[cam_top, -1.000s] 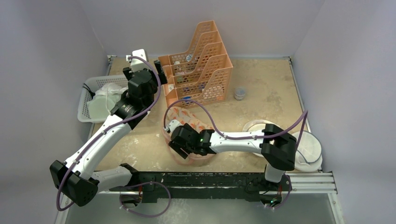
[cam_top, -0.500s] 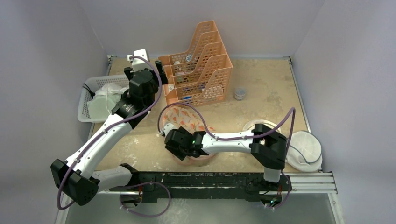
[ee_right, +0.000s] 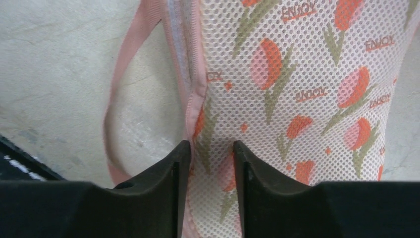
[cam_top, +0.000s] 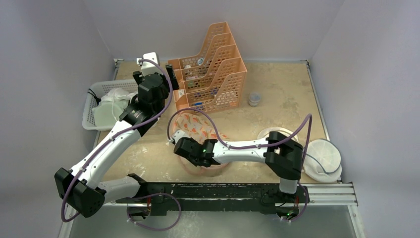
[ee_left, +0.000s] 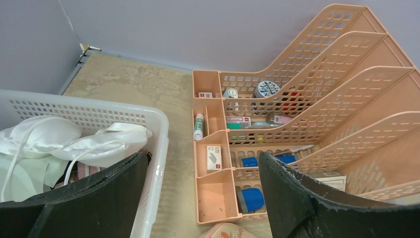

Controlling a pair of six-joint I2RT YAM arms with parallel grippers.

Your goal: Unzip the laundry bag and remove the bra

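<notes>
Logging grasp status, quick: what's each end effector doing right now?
Left end effector: open, holding nothing.
Right end effector: closing on the laundry bag mesh.

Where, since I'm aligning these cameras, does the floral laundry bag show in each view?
Top external: laundry bag at table centre, partly under the right end effector.
Left wrist: only its corner, at the bottom edge.
Right wrist: it fills the centre and right, running between the fingers.
Shared landmark: the beige tabletop.
</notes>
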